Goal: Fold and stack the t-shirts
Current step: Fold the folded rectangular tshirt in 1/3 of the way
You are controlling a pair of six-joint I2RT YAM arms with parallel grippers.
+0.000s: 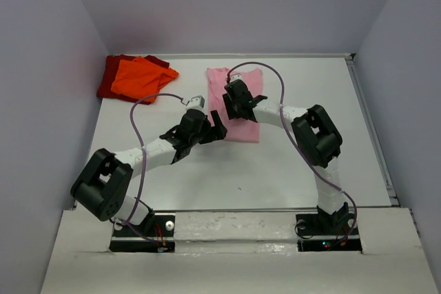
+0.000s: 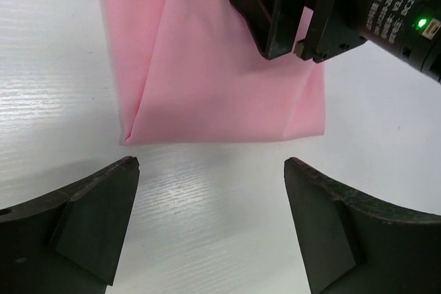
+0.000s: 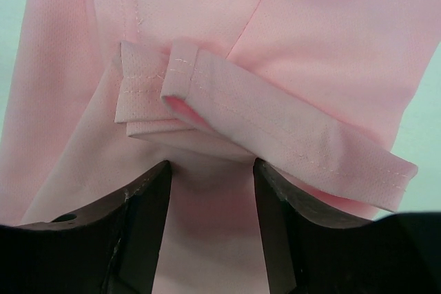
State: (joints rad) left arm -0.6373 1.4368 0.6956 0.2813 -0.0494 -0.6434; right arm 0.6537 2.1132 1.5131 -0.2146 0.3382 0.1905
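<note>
The light pink t-shirt (image 1: 219,80) lies folded into a long strip at the back centre of the table. My right gripper (image 1: 232,111) is down on its middle, jaws partly open, with flat cloth showing between them (image 3: 212,166). A doubled-over sleeve hem (image 3: 275,132) lies just past the fingertips. My left gripper (image 1: 218,126) hovers wide open over bare table just short of the strip's near edge (image 2: 220,132), nothing between its fingers (image 2: 211,164). In the left wrist view the right gripper (image 2: 286,51) stands on the pink cloth (image 2: 200,74). The orange t-shirt (image 1: 141,77) lies on the dark red t-shirt (image 1: 109,82) at the back left.
White walls close in the table on the left, back and right. The raised right table edge (image 1: 372,129) runs along the side. Purple cables loop over both arms.
</note>
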